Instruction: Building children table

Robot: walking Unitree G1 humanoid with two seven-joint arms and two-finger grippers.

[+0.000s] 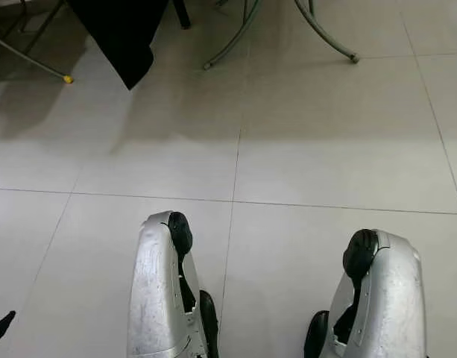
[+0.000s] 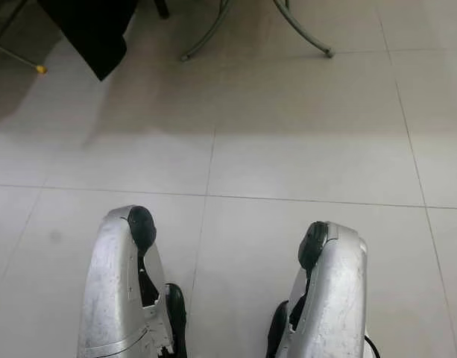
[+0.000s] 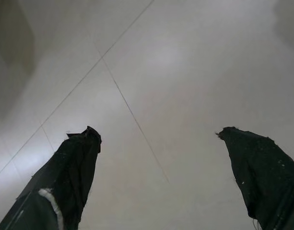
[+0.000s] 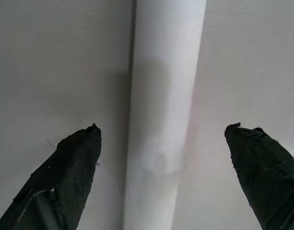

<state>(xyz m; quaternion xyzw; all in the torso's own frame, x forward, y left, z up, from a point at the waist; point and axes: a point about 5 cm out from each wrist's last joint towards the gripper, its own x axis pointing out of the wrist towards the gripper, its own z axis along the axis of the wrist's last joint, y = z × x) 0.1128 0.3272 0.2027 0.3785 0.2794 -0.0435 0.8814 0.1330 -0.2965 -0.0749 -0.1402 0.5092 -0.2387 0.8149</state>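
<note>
Lying straight ahead of the right gripper (image 4: 161, 132), a white tube (image 4: 163, 110) is seen in the right wrist view, most likely a leg of the children's table. Its long axis runs away from the wrist, lengthwise between the two black fingers (image 4: 72, 163), so the fingers stand one on each side of it, spread wide and holding nothing. No contact with the tube can be made out; how far below the fingertips it lies cannot be told. Pale floor (image 4: 55, 62) is seen on both sides of the tube.

The left gripper (image 3: 158, 134) is likewise spread and empty, pointed at bare tiled floor crossed by grout lines. No table part is seen ahead of it, so the right arm is judged the nearer one for a pick.

From the head views both silver arms (image 1: 157, 298) are held low and forward over the tiles, the right arm (image 1: 381, 298) on the right side. Further ahead, green-grey metal legs (image 1: 329, 41) of some furniture and a hanging black cloth (image 1: 124, 33) are seen.

The coming move is judged to depend on the fingers being kept astride the tube, with closing done across its width, not along its length.
</note>
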